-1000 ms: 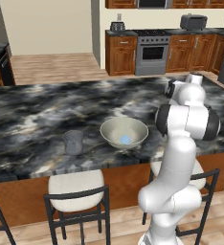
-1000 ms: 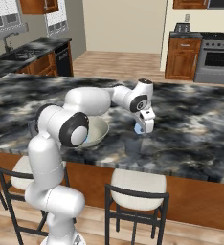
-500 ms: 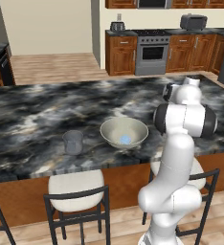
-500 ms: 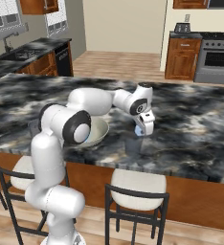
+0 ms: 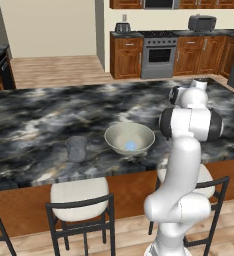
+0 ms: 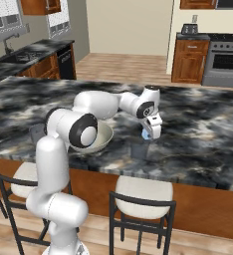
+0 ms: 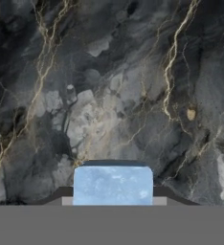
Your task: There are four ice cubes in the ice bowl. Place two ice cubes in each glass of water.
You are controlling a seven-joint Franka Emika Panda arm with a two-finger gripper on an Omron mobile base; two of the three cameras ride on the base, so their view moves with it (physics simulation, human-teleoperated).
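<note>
We have the gripper (image 6: 147,134) clamped on one cube (image 7: 113,184) above a glass (image 6: 140,150), with more ice left in the bowl (image 5: 129,138).

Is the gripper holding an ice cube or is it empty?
Holding one. In the hand view a pale blue ice cube sits clamped in the gripper; the right base view shows it above the counter.
</note>
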